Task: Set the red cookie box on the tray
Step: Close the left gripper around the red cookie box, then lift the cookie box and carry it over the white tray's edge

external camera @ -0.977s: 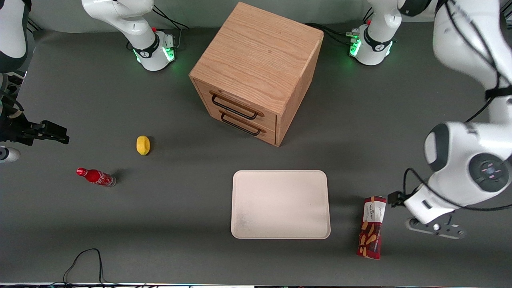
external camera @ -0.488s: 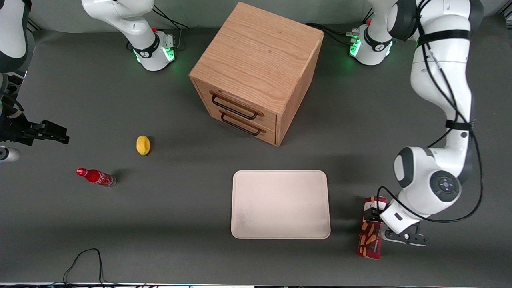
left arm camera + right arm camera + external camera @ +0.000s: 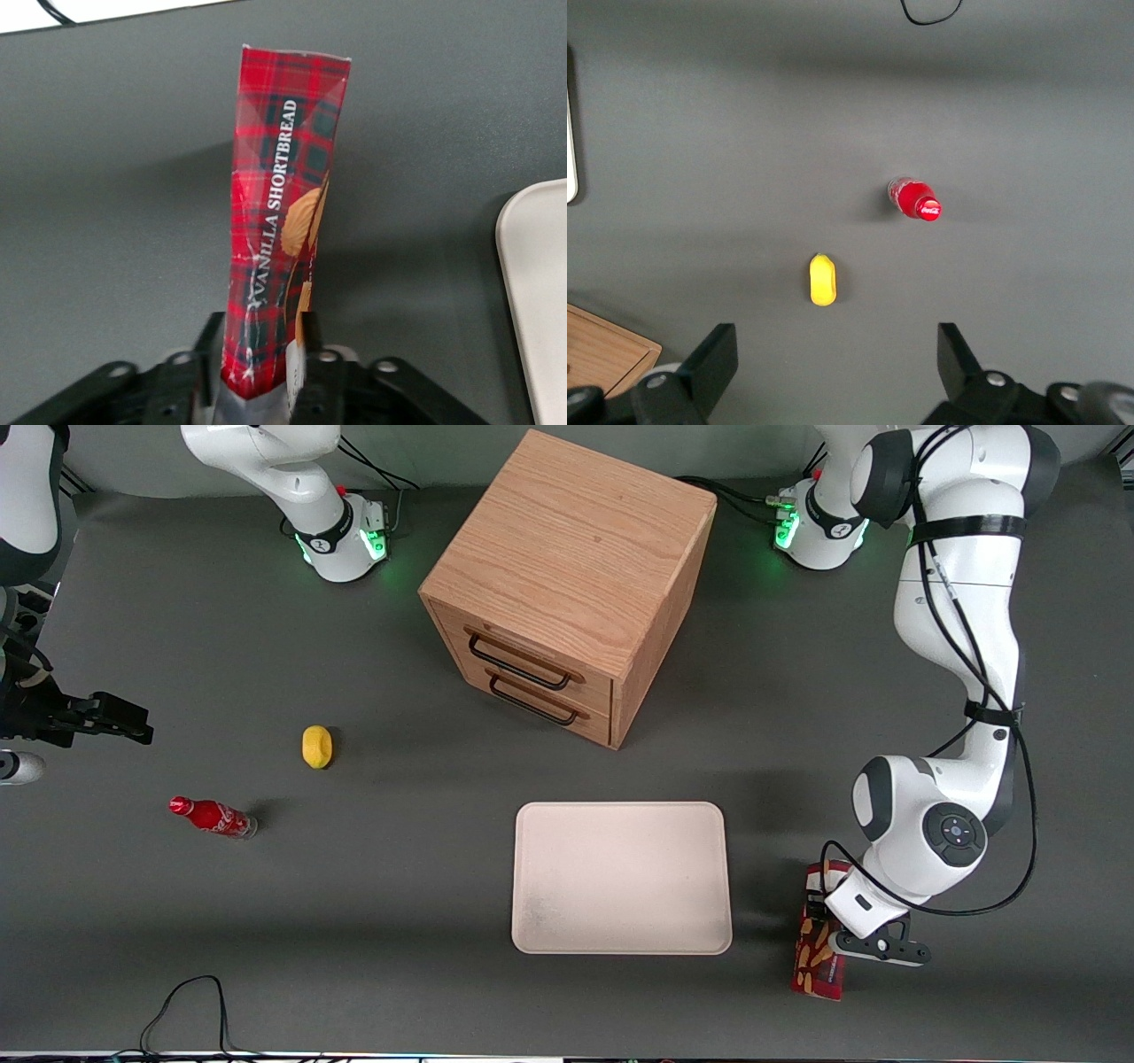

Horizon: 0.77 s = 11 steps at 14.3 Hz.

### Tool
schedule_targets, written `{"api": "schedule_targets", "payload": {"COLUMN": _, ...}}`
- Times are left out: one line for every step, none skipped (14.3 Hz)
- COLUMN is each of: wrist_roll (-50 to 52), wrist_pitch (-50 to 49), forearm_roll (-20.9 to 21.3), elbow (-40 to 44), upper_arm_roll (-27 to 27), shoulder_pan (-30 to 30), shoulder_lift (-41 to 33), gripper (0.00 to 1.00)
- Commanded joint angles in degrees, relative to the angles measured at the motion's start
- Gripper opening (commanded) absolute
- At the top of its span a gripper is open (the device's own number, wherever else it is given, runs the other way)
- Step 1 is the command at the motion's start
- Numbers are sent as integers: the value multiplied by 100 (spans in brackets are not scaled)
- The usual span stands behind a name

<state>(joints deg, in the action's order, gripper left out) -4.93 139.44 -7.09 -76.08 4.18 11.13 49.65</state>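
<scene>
Brought down from above, the end effector (image 3: 262, 390) now straddles the red cookie box (image 3: 282, 226), fingers half spread; closing off-centre could skew it short of the nearby tray (image 3: 620, 877).

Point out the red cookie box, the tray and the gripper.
red cookie box (image 3: 275, 204): left wrist view, lettered face.
tray (image 3: 620, 877): front view, bare floor.
gripper (image 3: 259, 376): left wrist view, between fingertips straddling the box.

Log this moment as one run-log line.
phase: reaching for box | gripper: half open and closing, fingers straddling red cookie box | box: on table beside tray | tray: nothing on it
</scene>
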Motion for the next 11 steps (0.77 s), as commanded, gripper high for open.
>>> {"api": "schedule_targets", "payload": {"wrist_roll": -43, "wrist_pitch": -83, "forearm_roll": -30, "elbow": -100, "upper_arm_roll": 56, "shoulder_pan": 64, "shoulder_lift": -192, "gripper": 0}}
{"api": "schedule_targets", "payload": {"wrist_roll": -51, "wrist_pitch": -170, "forearm_roll": -21, "elbow": -82, "upper_arm_roll": 65, "shoulder_pan": 64, "shoulder_lift": -262, "gripper": 0}}
{"api": "schedule_targets", "payload": {"wrist_roll": -86, "wrist_pitch": -380, "forearm_roll": -3, "elbow": -4, "upper_arm_roll": 82, "shoulder_pan": 47, "shoulder_lift": -349, "gripper": 0}}
{"api": "schedule_targets", "payload": {"wrist_roll": -121, "wrist_pitch": -591, "forearm_roll": 6, "elbow": 136, "upper_arm_roll": 83, "shoulder_pan": 47, "shoulder_lift": -420, "gripper": 0}}
{"api": "schedule_targets", "payload": {"wrist_roll": -200, "wrist_pitch": -785, "forearm_roll": -3, "elbow": 242, "upper_arm_roll": 83, "shoulder_pan": 38, "shoulder_lift": -508, "gripper": 0}}
{"api": "schedule_targets", "payload": {"wrist_roll": -210, "wrist_pitch": -995, "forearm_roll": -3, "elbow": 348, "upper_arm_roll": 83, "shoulder_pan": 29, "shoulder_lift": -604, "gripper": 0}}
{"api": "schedule_targets", "payload": {"wrist_roll": -201, "wrist_pitch": -1206, "forearm_roll": -3, "elbow": 383, "upper_arm_roll": 83, "shoulder_pan": 38, "shoulder_lift": -753, "gripper": 0}}
{"api": "schedule_targets", "payload": {"wrist_roll": -175, "wrist_pitch": -1382, "forearm_roll": -3, "elbow": 375, "upper_arm_roll": 74, "shoulder_pan": 47, "shoulder_lift": -955, "gripper": 0}}
{"api": "schedule_targets", "payload": {"wrist_roll": -174, "wrist_pitch": -1593, "forearm_roll": -3, "elbow": 384, "upper_arm_roll": 74, "shoulder_pan": 47, "shoulder_lift": -1131, "gripper": 0}}
{"api": "schedule_targets", "payload": {"wrist_roll": -114, "wrist_pitch": -1839, "forearm_roll": -38, "elbow": 384, "upper_arm_roll": 65, "shoulder_pan": 56, "shoulder_lift": -1298, "gripper": 0}}
{"api": "schedule_targets", "payload": {"wrist_roll": -78, "wrist_pitch": -2059, "forearm_roll": -64, "elbow": 384, "upper_arm_roll": 48, "shoulder_pan": 64, "shoulder_lift": -1430, "gripper": 0}}
